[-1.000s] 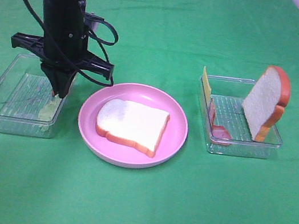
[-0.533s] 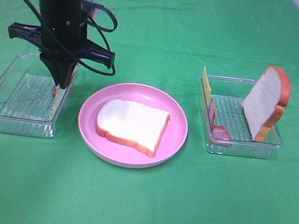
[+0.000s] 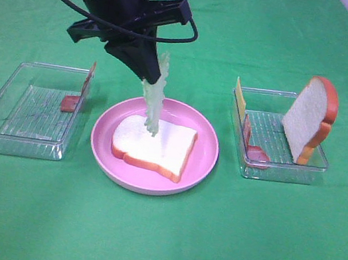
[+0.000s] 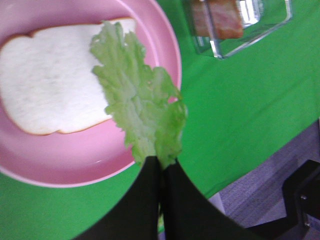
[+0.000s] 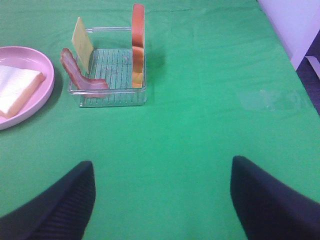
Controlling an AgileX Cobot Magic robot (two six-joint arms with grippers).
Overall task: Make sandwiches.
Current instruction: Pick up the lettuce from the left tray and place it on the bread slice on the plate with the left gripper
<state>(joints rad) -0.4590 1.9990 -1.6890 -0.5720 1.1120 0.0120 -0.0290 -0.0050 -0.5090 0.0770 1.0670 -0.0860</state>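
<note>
One lettuce leaf (image 4: pixel 137 112) between left fingers (image 4: pixel 142 202)

One white bread slice (image 3: pixel 153 144) lies flat on the pink plate (image 3: pixel 102 137). Pale green lettuce (image 3: pixel 155 96) hangs over it, pinched in the left gripper (image 3: pixel 147 77). The second slice (image 3: pixel 308 116), yellow cheese (image 3: pixel 240 96) and reddish bacon (image 3: pixel 252 147) stand in the right tray (image 3: pixel 288 170).
</note>
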